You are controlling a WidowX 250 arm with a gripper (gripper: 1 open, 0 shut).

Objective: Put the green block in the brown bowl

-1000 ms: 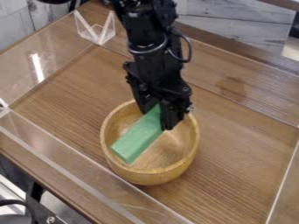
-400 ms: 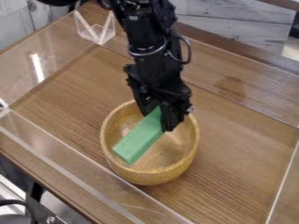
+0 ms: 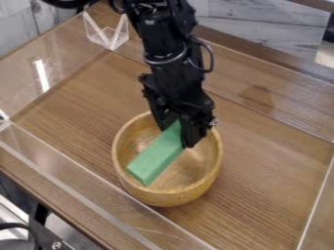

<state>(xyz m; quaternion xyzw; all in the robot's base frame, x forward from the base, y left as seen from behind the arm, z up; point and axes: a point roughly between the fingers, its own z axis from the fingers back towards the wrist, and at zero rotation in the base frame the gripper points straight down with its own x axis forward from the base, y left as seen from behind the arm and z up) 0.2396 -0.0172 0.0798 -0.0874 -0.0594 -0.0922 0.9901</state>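
While the jaws are clamped on the green block [image 3: 159, 155], its near end already lies inside the brown bowl [image 3: 196, 183], leaving only release

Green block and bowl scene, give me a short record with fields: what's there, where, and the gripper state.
surface: wooden table
container: round light-brown wooden bowl
object: flat bright green rectangular block, tilted, lower end inside the bowl
gripper: black gripper, pointing down, shut on the block's upper end
task state: block in the bowl, not yet released
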